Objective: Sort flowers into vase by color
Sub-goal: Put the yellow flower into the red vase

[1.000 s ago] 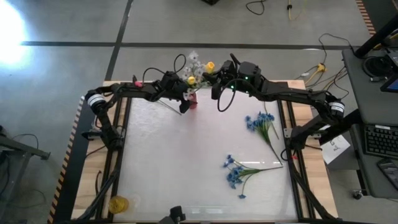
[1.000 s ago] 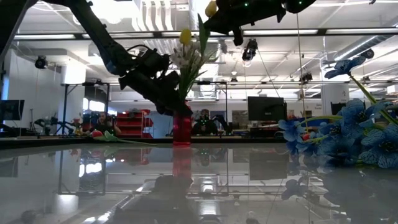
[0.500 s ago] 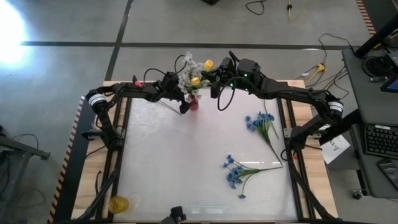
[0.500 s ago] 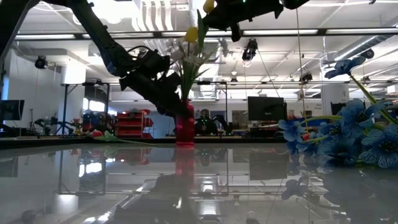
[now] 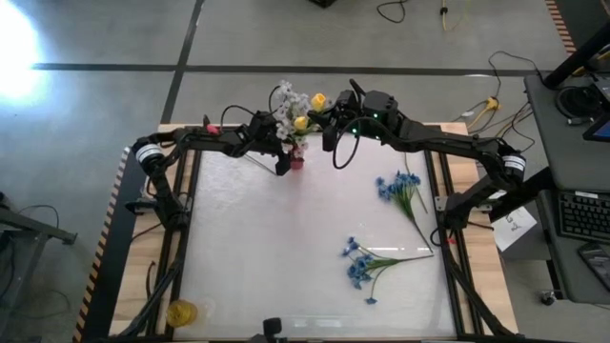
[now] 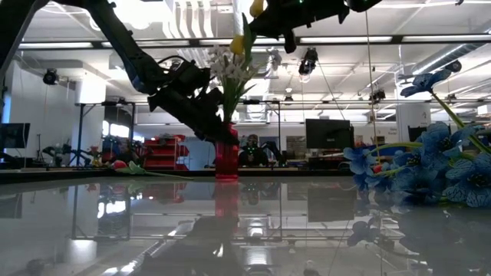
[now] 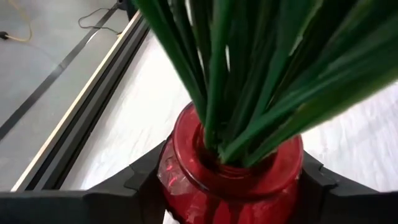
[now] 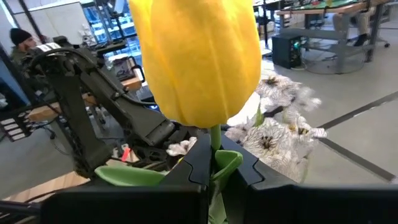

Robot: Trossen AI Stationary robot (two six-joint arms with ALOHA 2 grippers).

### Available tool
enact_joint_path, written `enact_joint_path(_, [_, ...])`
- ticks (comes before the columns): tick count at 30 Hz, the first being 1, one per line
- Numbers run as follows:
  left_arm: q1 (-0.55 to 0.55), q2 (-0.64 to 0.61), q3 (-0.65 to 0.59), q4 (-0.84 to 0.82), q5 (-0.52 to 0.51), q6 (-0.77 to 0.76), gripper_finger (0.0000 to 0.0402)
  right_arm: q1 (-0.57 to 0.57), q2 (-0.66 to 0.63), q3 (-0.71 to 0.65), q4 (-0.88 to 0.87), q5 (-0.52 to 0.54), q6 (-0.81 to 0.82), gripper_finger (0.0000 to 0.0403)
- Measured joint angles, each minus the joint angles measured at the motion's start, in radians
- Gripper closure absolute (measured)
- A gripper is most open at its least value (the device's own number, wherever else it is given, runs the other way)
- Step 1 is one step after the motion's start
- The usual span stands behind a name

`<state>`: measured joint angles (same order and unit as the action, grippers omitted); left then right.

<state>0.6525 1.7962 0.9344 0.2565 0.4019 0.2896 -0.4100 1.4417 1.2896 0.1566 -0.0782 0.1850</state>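
At the far edge of the table [image 5: 238,248], the left gripper [image 7: 227,186] brackets the red vase [image 7: 230,171], a finger on either side of its body and close against it, apparently to steady the vase while a stem goes in; whether the fingers press the glass cannot be told. The vase holds a crowd of green stems, topped by white sprays [image 5: 289,99] and a yellow bud [image 5: 301,123]. Just right of it and above its mouth, the right gripper [image 8: 214,165] is clamped tight on the stem of a second yellow bud [image 8: 196,59], held high, seemingly for lowering beside its match. Farther right, two blue clusters [image 5: 398,189] [image 5: 360,264] lie flat on the table, well apart from the vase, not yet sorted. A pink-red bud [image 6: 119,164] lies at the far left edge.
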Motion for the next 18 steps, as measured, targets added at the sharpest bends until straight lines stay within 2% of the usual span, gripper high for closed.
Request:
enact_joint_path(11, [-0.011, 0.0, 0.0, 0.0, 0.001, 0.039, 0.0196, 0.015, 0.069, 0.001, 0.066, -0.002, 0.025, 0.039])
enact_joint_path(18, [-0.011, 0.0, -0.001, 0.002, 0.001, 0.041, 0.0196, 0.035, 0.126, -0.001, 0.104, 0.102, -0.001, 0.039])
